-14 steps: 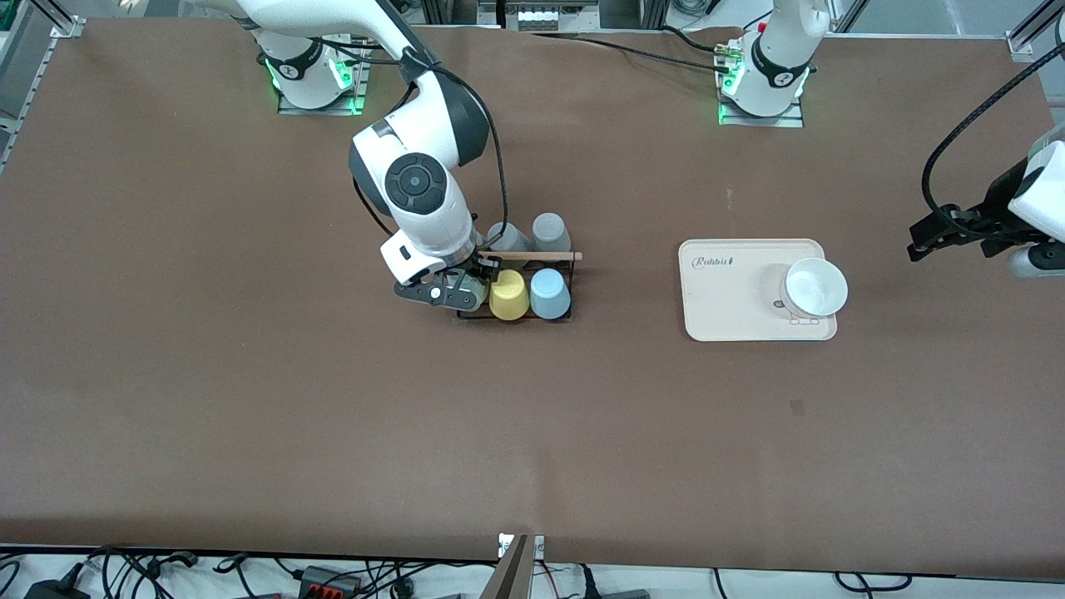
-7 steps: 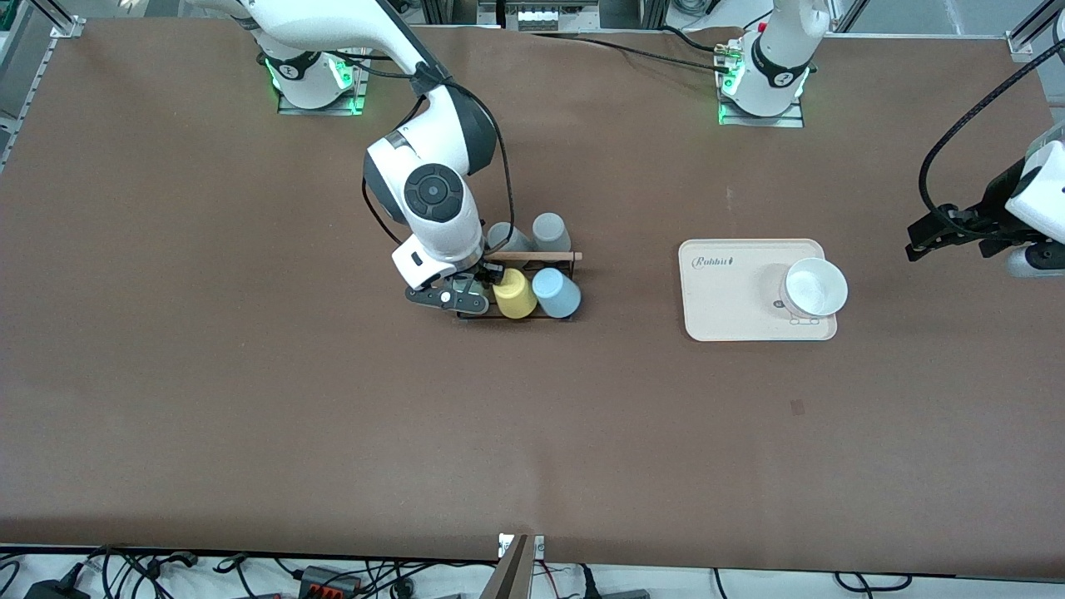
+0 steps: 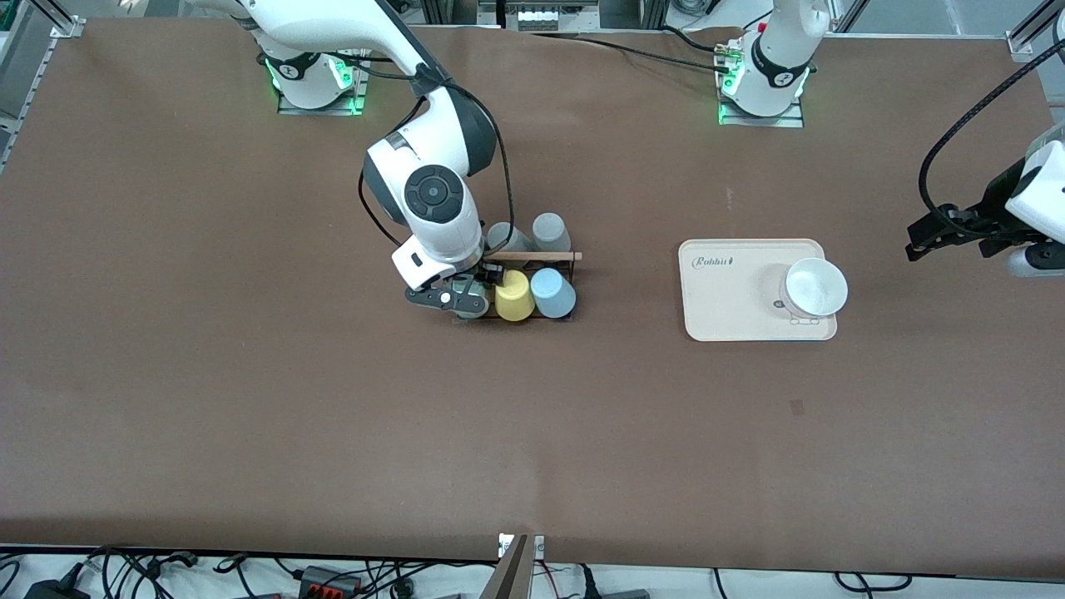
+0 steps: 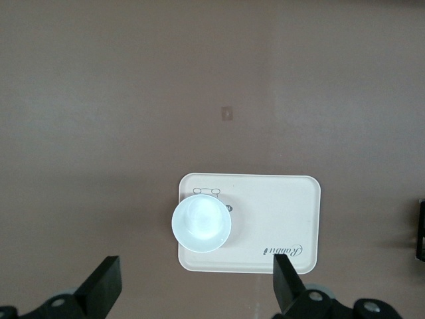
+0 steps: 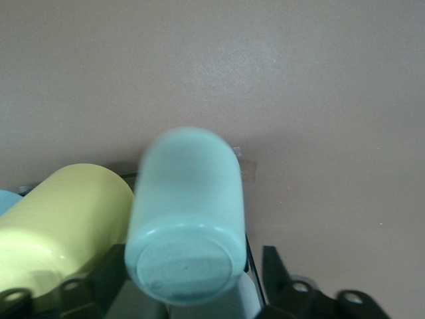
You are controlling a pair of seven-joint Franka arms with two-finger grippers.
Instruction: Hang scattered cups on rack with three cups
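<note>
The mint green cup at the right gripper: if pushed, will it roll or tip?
The mint green cup looks smooth and glossy, so probably slippery. Its round, tapered body would likely roll in a curve. It seems small and thin-walled, probably light. The right gripper stands open around it.

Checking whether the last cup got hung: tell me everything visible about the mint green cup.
The mint green cup is a small, plain, tapered cup without a handle, smooth and matte like plastic. It sits tilted on the rack, flat base toward the right wrist camera, at the end toward the right arm, right beside the yellow cup. The right gripper is at it with jaws spread to either side, one clearly apart from its wall. From the front it is mostly hidden under that gripper.
</note>
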